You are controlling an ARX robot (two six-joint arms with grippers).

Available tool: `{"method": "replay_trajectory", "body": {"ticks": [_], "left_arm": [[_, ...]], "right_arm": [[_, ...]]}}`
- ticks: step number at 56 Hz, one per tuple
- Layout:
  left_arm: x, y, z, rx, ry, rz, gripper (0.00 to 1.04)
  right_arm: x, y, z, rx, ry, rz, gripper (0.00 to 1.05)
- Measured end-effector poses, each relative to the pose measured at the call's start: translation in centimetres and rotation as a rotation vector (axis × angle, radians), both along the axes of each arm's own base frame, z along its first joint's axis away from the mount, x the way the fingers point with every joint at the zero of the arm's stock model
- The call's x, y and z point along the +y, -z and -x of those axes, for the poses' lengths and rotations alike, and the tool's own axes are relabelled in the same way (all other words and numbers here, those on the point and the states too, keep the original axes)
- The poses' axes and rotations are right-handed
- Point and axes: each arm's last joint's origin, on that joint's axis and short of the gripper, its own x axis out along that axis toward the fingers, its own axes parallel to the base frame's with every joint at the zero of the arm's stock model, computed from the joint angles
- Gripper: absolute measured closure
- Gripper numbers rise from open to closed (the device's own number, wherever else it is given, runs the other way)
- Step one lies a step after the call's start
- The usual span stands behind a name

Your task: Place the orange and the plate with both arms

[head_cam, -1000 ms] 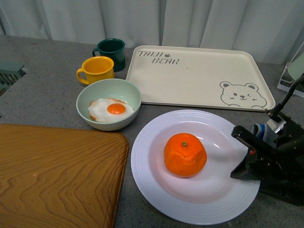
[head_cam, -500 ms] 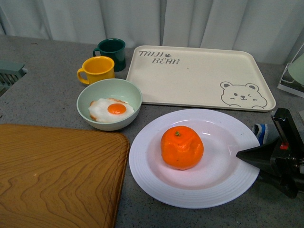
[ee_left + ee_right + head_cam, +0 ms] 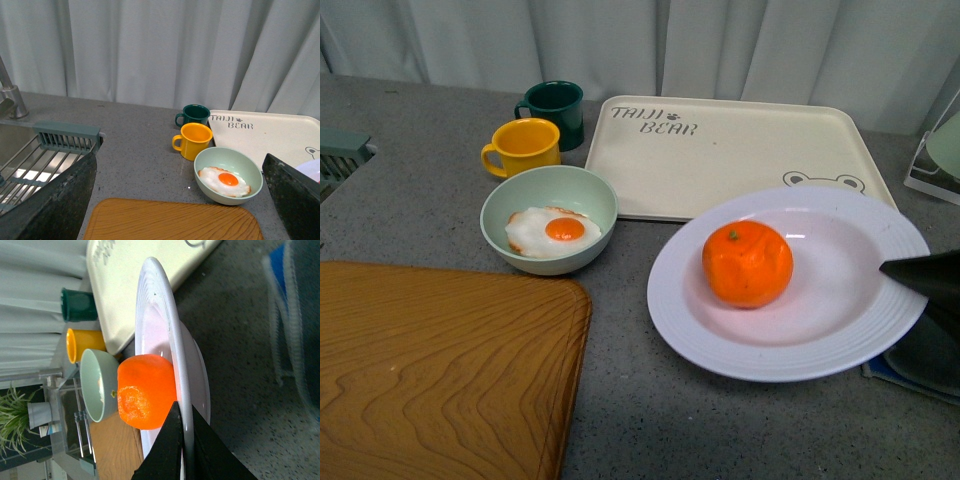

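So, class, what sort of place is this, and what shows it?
Probably a kitchen counter: a sink with a tap, a wooden cutting board, and a yellow mug near a bowl holding a fried egg.

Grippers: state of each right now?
Left gripper: open, holding nothing.
Right gripper: closed on the plate rim.
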Motion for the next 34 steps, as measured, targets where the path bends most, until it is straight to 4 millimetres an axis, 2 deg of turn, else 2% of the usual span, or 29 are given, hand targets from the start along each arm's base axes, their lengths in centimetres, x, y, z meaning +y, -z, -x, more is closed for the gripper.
{"method": "replay_trajectory", "body": {"ticks": [7,13,22,34], "left_arm": [[0.0,0.0,0.0,0.0,0.0,0.0,0.07],[0.0,0.0,0.0,0.0,0.0,0.0,0.07],[0.0,0.0,0.0,0.0,0.0,0.0,0.07],[0.0,0.0,0.0,0.0,0.0,0.0,0.07]], "right_arm": [[-0.4,-1.4,-0.5,-0.085,-0.009,-0.035,1.04],[-0.5,-1.8,-2.0,-0.114,-0.007,-0.041,1.04],[-0.2,-1.2,-7.7,-0.126,0.004,-0.063,1.04],[1.2,0.0,-13.8,-0.108,-0.008,-0.079,1.04]]}}
